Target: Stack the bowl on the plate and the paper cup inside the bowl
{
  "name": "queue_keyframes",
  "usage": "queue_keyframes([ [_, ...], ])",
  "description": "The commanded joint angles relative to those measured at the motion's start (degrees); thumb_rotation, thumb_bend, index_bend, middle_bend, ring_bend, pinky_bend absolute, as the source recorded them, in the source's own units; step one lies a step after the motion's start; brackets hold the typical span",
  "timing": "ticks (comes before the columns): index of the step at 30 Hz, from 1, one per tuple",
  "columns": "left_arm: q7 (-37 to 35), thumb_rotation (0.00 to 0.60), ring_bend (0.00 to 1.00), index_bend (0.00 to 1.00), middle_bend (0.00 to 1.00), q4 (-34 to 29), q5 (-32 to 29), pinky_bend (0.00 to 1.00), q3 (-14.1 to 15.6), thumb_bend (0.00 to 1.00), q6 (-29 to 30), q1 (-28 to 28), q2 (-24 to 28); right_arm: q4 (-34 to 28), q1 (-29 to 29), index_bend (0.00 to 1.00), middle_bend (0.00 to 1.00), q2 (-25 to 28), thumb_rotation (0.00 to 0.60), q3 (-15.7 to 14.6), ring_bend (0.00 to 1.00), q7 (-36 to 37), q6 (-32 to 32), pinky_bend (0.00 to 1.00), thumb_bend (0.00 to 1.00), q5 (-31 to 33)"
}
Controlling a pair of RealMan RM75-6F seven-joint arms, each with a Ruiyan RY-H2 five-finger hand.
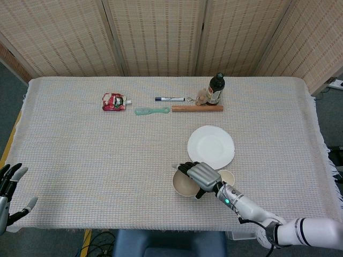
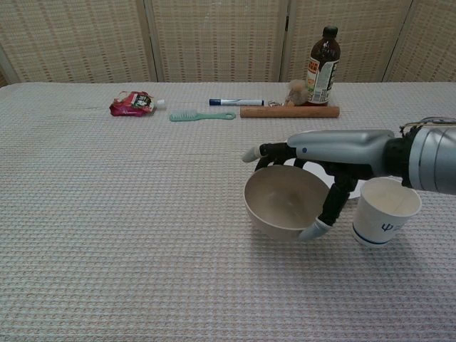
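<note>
Right hand (image 2: 324, 160): we record a smooth silver-grey shell over the back, black segmented fingers (image 1: 185, 166) beneath it, and pale grey-white caps on the fingertips (image 2: 311, 231).

Right wrist and forearm (image 1: 244, 206): we list a silver-white tapered cylinder carrying a small lit green indicator, then a black ring band, then a glossy white arm tube with a further dark band. In the chest view the forearm reads as a brushed silver cylinder with a thin dark cable looped over its top edge.

Left hand (image 1: 9, 188): we note black fingers with light grey tips, on a grey-white wrist section, only partly in frame at the picture's lower left edge.
</note>
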Motion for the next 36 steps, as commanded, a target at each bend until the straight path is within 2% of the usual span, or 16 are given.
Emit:
queue_keyframes([
  [1, 0.0, 0.600, 0.11, 0.18, 0.16, 0.0, 0.0, 0.45, 0.0, 0.26, 0.0, 0.0, 0.0, -0.2, 0.9, 0.05, 0.14, 1.2, 0.600, 2.3, 0.18, 0.6, 0.5, 0.37, 0.17, 1.4],
  [8, 0.3, 0.600, 0.11, 0.18, 0.16, 0.0, -0.1, 0.45, 0.0, 0.26, -0.5, -0.2, -0.1, 4.7, 3.9, 0.05, 0.14, 2.4, 0.600, 6.6, 0.18, 0.6, -1.1, 0.37, 0.15, 11.1],
  [20, 0.5, 0.600, 0.11, 0.18, 0.16, 0.1, -0.3, 0.45, 0.0, 0.26, -0.9, -0.3, -0.2, 15.0, 6.9, 0.05, 0.14, 2.7, 0.600, 7.1, 0.19, 0.3, -5.0, 0.37, 0.15, 22.5],
  [27, 0.7, 0.600, 0.11, 0.18, 0.16, 0.2, -0.8, 0.45, -0.1, 0.26, -1.5, -0.5, -0.4, 18.8, 7.3, 0.05, 0.14, 2.0, 0.600, 5.5, 0.19, 0.7, -7.1, 0.37, 0.15, 24.3],
  [36, 0.8, 0.600, 0.11, 0.18, 0.16, 0.3, -1.1, 0.45, -0.3, 0.26, -1.7, -0.7, -0.5, 21.1, 6.8, 0.05, 0.14, 1.1, 0.600, 3.9, 0.19, 2.3, -9.4, 0.37, 0.15, 22.8],
])
